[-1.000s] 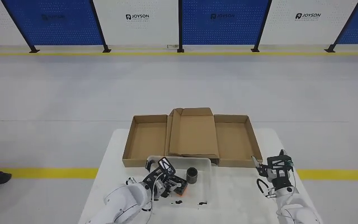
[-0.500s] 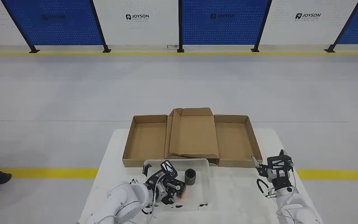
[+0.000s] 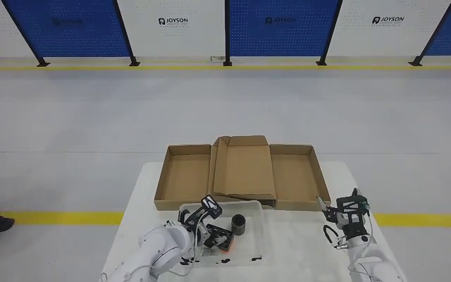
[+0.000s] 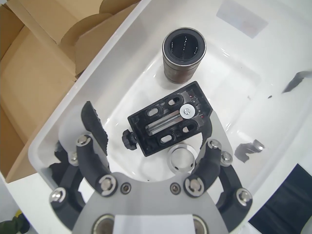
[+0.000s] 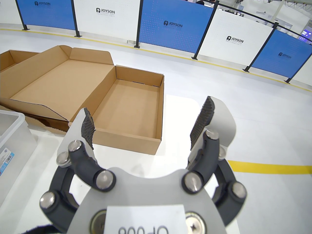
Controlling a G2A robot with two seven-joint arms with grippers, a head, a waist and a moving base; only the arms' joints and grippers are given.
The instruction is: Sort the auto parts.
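White arms [image 3: 165, 250] end in silver, screw-studded plates [image 4: 146, 203] with black-padded fingers [image 4: 93, 120].

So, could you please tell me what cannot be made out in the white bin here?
Left wrist view: silver ring partly under the black block.
Left wrist view: dark shape mostly behind the left gripper.
Top view: loose black bits too small to identify.

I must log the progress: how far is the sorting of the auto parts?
Done: nothing yet; the cylinder, black block and silver ring all lie in the white bin. In hand: the open left gripper straddles the block, not gripping. Left: all three parts to the cardboard box; the right gripper hangs open.
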